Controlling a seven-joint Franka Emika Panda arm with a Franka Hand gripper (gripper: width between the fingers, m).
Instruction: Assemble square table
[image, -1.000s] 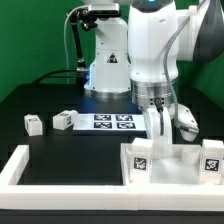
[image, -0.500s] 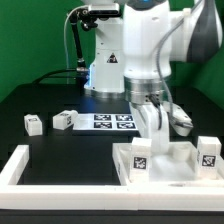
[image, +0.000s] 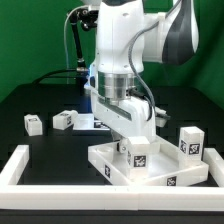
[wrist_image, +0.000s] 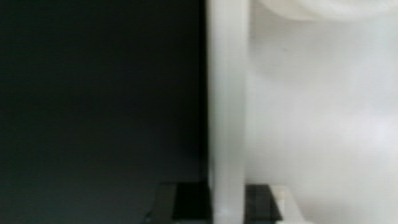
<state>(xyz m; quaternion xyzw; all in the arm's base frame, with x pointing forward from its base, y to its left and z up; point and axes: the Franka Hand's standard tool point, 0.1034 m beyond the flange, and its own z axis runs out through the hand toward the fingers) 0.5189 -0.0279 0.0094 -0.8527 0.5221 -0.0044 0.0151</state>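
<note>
Gripper (image: 130, 142) clamped on square slab's wall; leg block (image: 34, 123) on ext. view's left.

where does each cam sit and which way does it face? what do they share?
Exterior: off the arm, low, outside the border bar, facing the robot's base across the black table; the arm shows, reaching down to the slab.
Wrist: on the wrist, looking along the hand, very close to the slab's white wall; of the robot only two dark fingers show, one on each side of that wall.
Shared: the slab. Both views show the grip, which looks shut on the wall.
</note>
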